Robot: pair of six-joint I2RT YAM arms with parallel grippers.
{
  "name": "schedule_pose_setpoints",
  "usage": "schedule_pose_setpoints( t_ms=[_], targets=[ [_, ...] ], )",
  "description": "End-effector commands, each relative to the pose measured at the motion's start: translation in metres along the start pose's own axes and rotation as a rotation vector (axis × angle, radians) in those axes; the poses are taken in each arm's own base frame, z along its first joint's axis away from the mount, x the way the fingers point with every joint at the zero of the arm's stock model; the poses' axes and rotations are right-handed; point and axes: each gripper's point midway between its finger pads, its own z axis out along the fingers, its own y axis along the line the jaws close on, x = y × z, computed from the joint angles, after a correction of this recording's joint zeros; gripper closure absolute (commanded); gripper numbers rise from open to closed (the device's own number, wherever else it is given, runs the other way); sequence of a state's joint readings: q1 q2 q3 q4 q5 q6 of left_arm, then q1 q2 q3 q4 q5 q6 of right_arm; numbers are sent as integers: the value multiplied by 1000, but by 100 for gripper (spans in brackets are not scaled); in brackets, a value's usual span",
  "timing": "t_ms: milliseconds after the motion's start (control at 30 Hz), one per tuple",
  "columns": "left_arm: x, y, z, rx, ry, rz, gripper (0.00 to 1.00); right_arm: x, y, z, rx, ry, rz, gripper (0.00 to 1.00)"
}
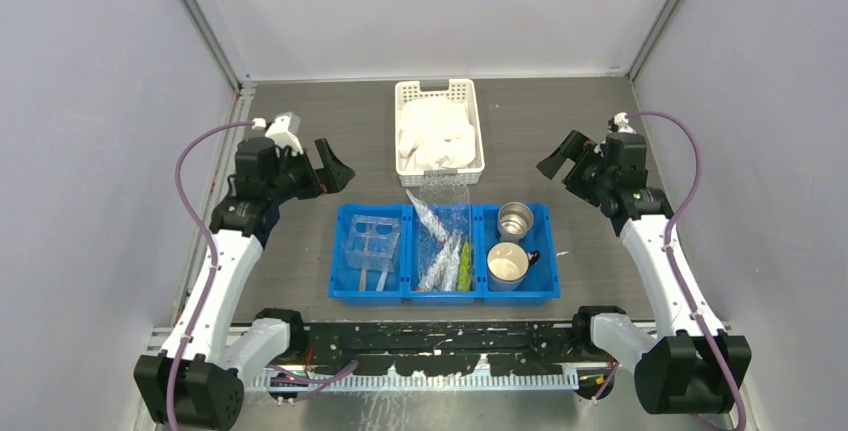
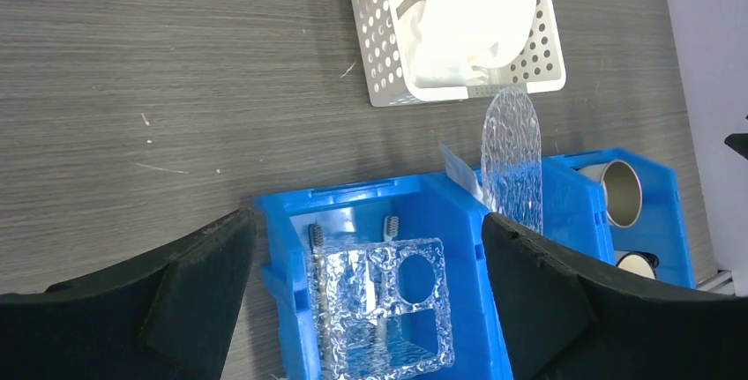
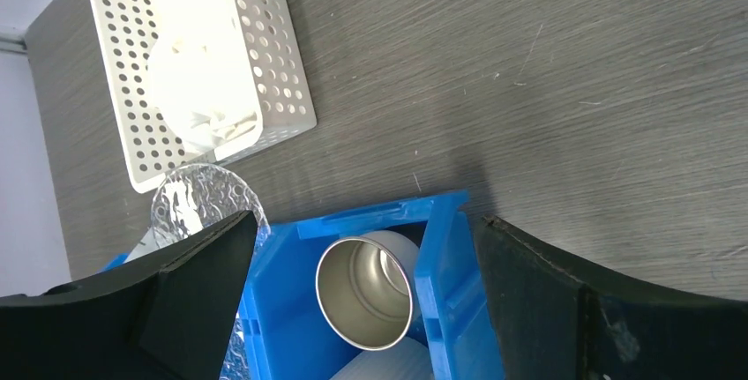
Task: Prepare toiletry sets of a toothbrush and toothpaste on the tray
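Several wrapped items, mostly white and one green, lie right of the dimpled clear tray (image 1: 372,241); left claw (image 1: 322,171) and right claw (image 1: 567,159) gape.

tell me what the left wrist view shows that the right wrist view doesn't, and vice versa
Only the left wrist: the tray and two toothbrushes in the blue bin's left compartment, framed by the open left gripper. Only the right wrist: the open right gripper. Both: the white basket, the blue bin, the metal cup and a clear dimpled plastic piece at the bin's far edge.
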State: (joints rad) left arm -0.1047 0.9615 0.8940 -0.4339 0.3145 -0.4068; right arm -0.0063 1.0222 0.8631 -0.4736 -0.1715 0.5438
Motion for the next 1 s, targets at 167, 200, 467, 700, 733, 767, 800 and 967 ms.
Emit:
schedule_pose_setpoints(
  t_ms=[167,200,467,700,733,767,800,967],
  targets=[
    [-19,-19,-12,59,-43,35,0,-27,21,-5,-53,-68,-33,0],
    [-18,-20,-12,67,-38,31,0,-28,22,-5,-57,-65,-37,0],
    [-30,-15,-2,23,-29,-3,0,-29,58,9,-99,-3,-98,0],
    [-58,-9,35,-27,18,-45,7,-57,82,63,19,47,-175,0],
    [-59,-7,42,-38,35,-49,7,-61,81,75,41,64,-187,1],
    [-60,-3,48,-50,50,-51,6,-65,85,86,49,80,-203,5],
    [-58,0,54,-61,66,-54,6,-68,88,97,54,100,-215,10],
    [-48,10,69,-79,105,-61,4,-74,111,141,55,165,-290,14]
  ],
)
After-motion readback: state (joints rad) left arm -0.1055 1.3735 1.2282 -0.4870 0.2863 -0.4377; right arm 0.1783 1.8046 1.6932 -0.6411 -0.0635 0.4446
